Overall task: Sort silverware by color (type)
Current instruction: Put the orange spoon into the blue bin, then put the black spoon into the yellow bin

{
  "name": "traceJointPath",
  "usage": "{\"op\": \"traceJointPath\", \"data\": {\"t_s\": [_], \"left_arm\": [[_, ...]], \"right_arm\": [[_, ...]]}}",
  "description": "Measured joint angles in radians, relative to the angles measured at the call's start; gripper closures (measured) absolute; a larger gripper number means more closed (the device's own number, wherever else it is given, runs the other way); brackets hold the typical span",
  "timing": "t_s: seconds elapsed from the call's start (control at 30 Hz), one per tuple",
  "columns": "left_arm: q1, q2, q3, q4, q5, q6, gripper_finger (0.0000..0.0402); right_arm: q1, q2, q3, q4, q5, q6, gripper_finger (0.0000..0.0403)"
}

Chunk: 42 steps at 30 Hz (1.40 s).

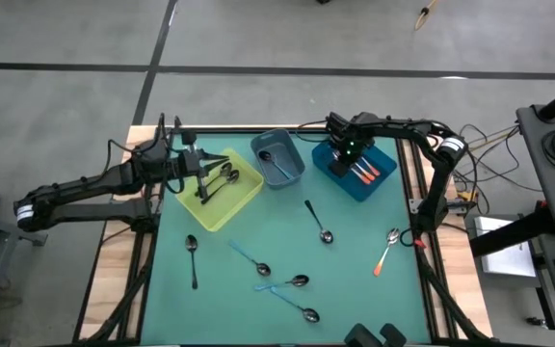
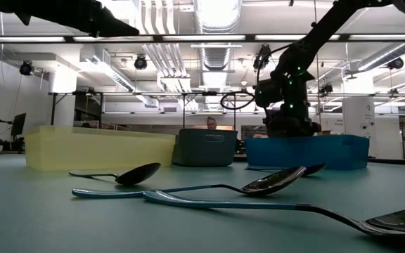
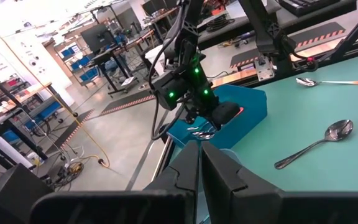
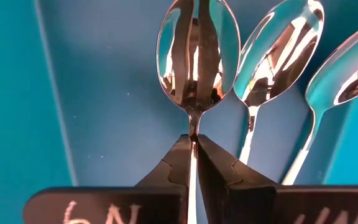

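Observation:
My right gripper (image 1: 353, 160) points down into the blue bin (image 1: 385, 181) at the far right, shut on a spoon (image 4: 197, 56) with a shiny bowl. Two more spoons (image 4: 278, 56) lie beside it, their handles orange-red (image 1: 364, 173). My left gripper (image 3: 201, 165) hovers shut and empty over the yellow bin (image 1: 244, 202), which holds black-handled spoons (image 1: 225, 177). The grey-blue bin (image 1: 292, 154) holds a light-blue spoon (image 1: 276, 166). Black (image 1: 319, 223), light-blue (image 1: 249, 257) and orange-red (image 1: 385, 252) spoons lie flat on the teal mat. My right gripper pinches the spoon's thin handle just behind the bowl (image 4: 193, 132) between its two fingers. The fingers come from above, pointing down, one on each side of the handle. The spoon lies level, bowl up, inside the blue bin; whether it rests on the floor, I cannot tell.
The three bins stand in a row along the mat's far edge. More loose spoons (image 1: 295, 306) lie on the near half, one black spoon (image 1: 193, 258) near the left side. A person (image 2: 211, 123) shows in the room behind the table.

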Motion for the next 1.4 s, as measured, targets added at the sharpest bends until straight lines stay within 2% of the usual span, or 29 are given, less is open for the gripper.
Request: {"op": "traceJointPath", "data": {"t_s": [0.47,0.9,1.17,1.4], "left_arm": [[0.0,0.0,0.0,-0.001,0.0,-0.011,0.0402],[0.0,0.0,0.0,-0.017,0.0,-0.076,0.0402],[0.0,0.0,0.0,-0.018,0.0,-0.17,0.0402],[-0.001,0.0,-0.001,-0.026,0.003,-0.239,0.0402]], "right_arm": [[0.0,0.0,-0.016,0.019,0.007,-0.001,0.0388],[0.0,-0.016,-0.012,0.027,0.011,0.016,0.0306],[0.018,-0.119,-0.009,0.033,0.013,0.062,0.0299],[0.115,-0.268,-0.054,0.134,0.013,0.125,0.0316]]}}
